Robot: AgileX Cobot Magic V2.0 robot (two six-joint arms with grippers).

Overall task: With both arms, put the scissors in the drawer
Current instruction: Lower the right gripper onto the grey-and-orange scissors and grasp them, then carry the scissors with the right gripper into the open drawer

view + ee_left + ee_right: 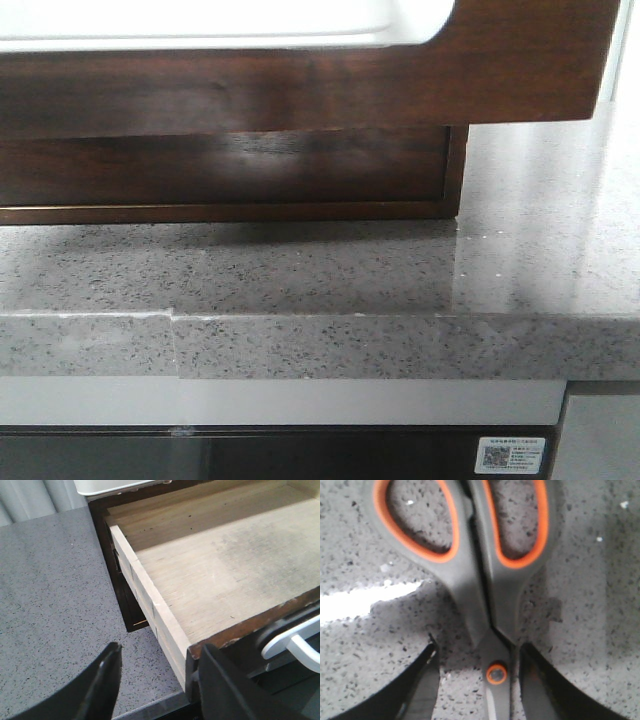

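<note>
The drawer (300,85) has a dark reddish-brown front with a whitish rounded area along its top, and it stands pulled out over the countertop. In the left wrist view its pale wooden side wall (150,600) and bare inside show, with nothing in it. My left gripper (161,650) is open at the drawer's front corner, one finger (225,685) against the front and the other over the counter. The scissors (480,580), grey with orange-lined handles, lie flat on the counter. My right gripper (477,680) is open, with its fingers on either side of the orange pivot.
The grey speckled stone countertop (520,260) carries the dark wooden cabinet (250,170) behind the drawer. A white handle (295,640) sits on the drawer front. A pale box (110,486) stands on top of the cabinet. The counter's front edge (300,345) is close to the camera.
</note>
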